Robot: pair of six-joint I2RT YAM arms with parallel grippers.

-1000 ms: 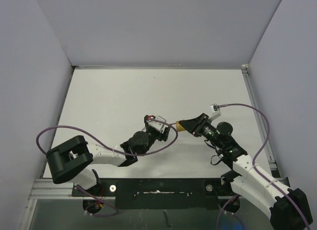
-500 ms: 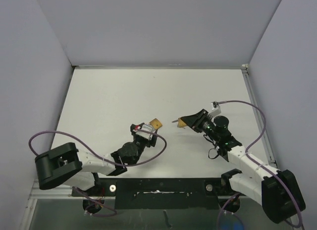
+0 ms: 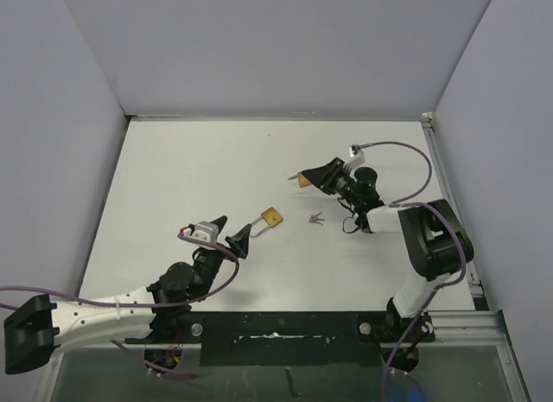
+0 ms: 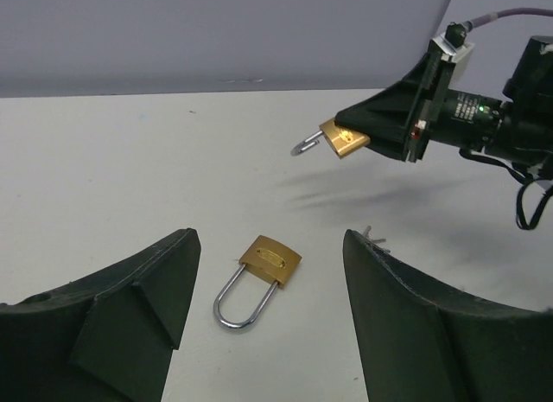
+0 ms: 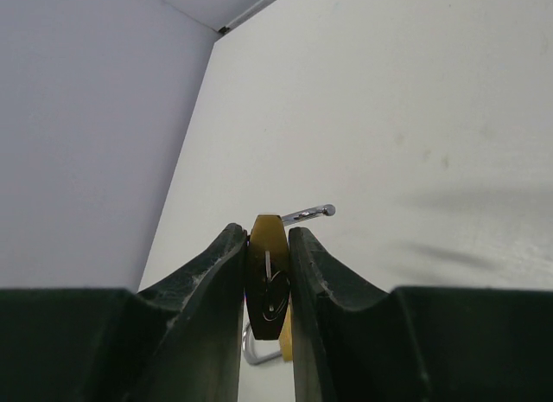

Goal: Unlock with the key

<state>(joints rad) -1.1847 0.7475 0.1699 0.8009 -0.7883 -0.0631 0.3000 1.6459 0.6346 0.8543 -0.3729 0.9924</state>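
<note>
Two padlocks and one bunch of keys, seen from above and from both wrists.

- **Tabletop** (image 3: 190, 169): white, closed in by pale walls (image 3: 276, 47) on three sides. It carries everything that is not gripped.
- **Right arm** (image 3: 432, 238): it is folded back on itself, with a purple cable (image 3: 406, 151) looping over it.
- **Left arm** (image 3: 104, 303): it reaches in low from the near left corner.
- **Left pincer** (image 3: 232, 235): its jaws are spread wide and hold nothing. The loose padlock lies on the tabletop just ahead of them.
- **Right pincer** (image 3: 311, 176): it is clamped on the brass body of the held padlock (image 4: 344, 139), which it carries above the tabletop. The shackle juts out sideways with one end free.
- **Loose padlock** (image 4: 270, 259): it lies flat with its shackle pointing towards your left pincer. It sits between that pincer and the keys.
- **Keys** (image 3: 315, 218): a small bunch lying on the tabletop, untouched. They are just beside the loose padlock and near the right arm's wrist, below the held padlock in the overhead view.
</note>
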